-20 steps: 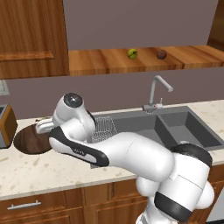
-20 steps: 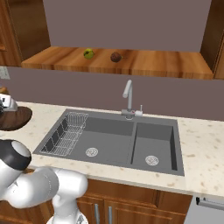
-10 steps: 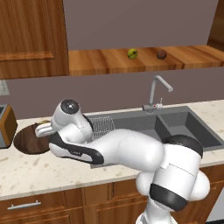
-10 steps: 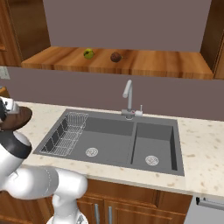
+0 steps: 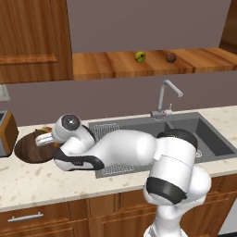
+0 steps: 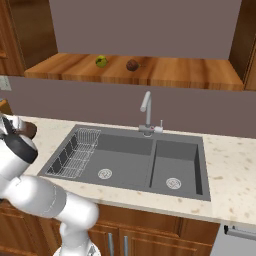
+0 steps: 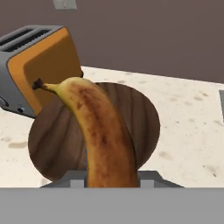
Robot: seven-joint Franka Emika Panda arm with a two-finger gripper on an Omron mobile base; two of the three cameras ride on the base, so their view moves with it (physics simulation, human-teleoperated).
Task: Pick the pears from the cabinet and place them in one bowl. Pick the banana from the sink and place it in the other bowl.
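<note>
My gripper [image 7: 111,176] is shut on the banana [image 7: 98,131], a yellow fruit with brown patches whose stem points away from the hand. Right behind and below it lies the other bowl [image 7: 52,140], wide, shallow and dark wood-grained. From the left base view the gripper [image 5: 44,138] hangs over the right side of that bowl [image 5: 28,149]. Both pears rest on the cabinet shelf [image 5: 111,65]: a yellow-green one [image 5: 140,57] and a reddish brown one [image 5: 171,58]. The dark grey sink [image 6: 130,160] lies to the right. One bowl is out of view.
An orange and grey toaster [image 7: 33,61] stands just left of the wooden bowl, close to it. A white wire rack [image 6: 75,152] sits in the left basin and a curved faucet [image 6: 146,107] rises behind the sink. Speckled counter [image 7: 188,131] spreads to the right of the bowl.
The arm has sunk and folded lower, carrying the banana down toward the wooden bowl. The pears have not moved.
</note>
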